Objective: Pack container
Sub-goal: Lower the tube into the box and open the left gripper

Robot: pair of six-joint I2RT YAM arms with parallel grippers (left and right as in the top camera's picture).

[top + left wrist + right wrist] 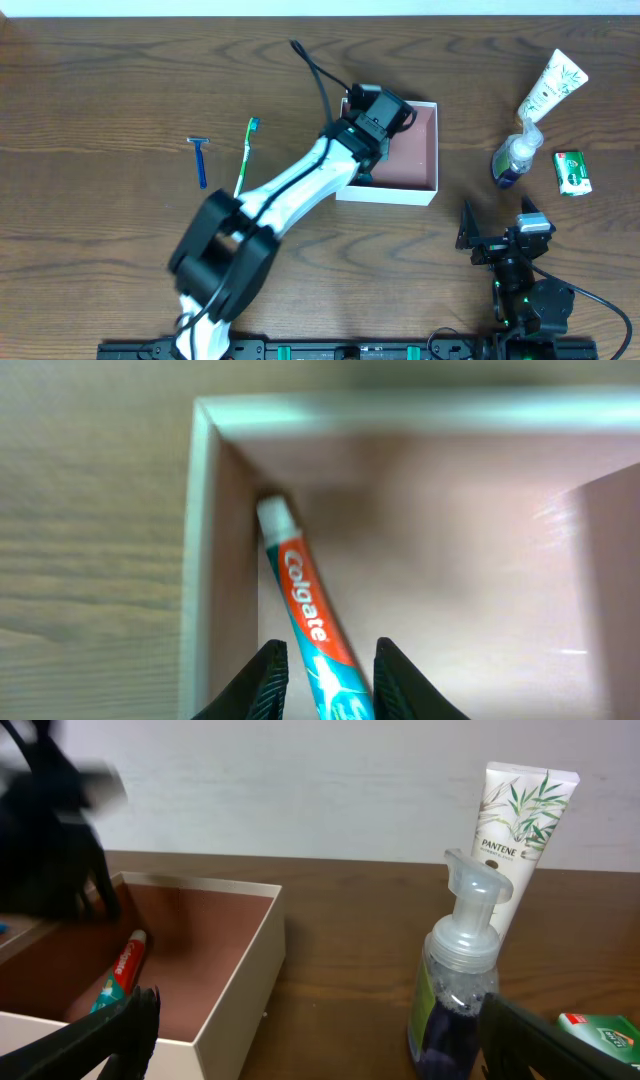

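Observation:
The container (425,150) is a square white-walled box with a pink-brown floor at the table's middle. My left gripper (385,110) hangs over its left part. In the left wrist view the jaws (328,675) are open, and a red and teal Colgate toothpaste tube (305,595) lies on the box floor between them, along the white wall (200,510). There is a gap on each side of the tube. The tube (122,965) and box (245,990) also show in the right wrist view. My right gripper (497,222) is open and empty at the front right.
A blue razor (200,160) and a green toothbrush (246,155) lie left of the box. At the right are a white Pantene tube (550,87), a foam pump bottle (513,160) and a green soap box (573,172).

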